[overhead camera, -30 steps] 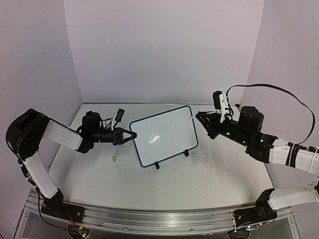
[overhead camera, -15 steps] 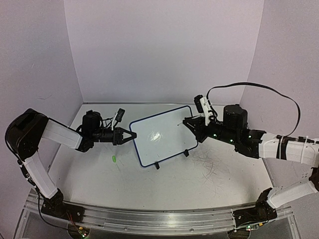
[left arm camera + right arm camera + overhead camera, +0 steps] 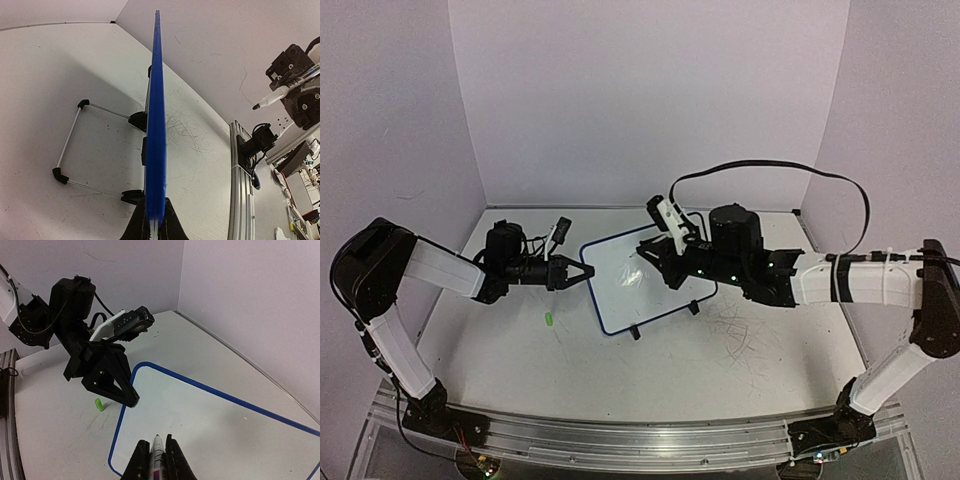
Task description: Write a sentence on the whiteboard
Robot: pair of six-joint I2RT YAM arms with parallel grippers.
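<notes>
Since the earlier frame, the right arm has swung left, from beyond the right edge of the whiteboard [image 3: 620,295] to a position over its upper face; the whiteboard itself has not shifted. It stands mid-tabletop on two black feet [image 3: 634,333], tilted back and turned at an angle to the arms. In the right wrist view, the part of its face that shows is plain white. The left end effector [image 3: 582,273] is closed on the whiteboard's left edge, with the blue frame clamped between its fingertips. The right end effector [image 3: 645,250] is closed on a marker [image 3: 157,452], whose tip points at the whiteboard and stands clear of its face. A small green cap [image 3: 549,319] lies on the tabletop [image 3: 750,350], left of the whiteboard.
</notes>
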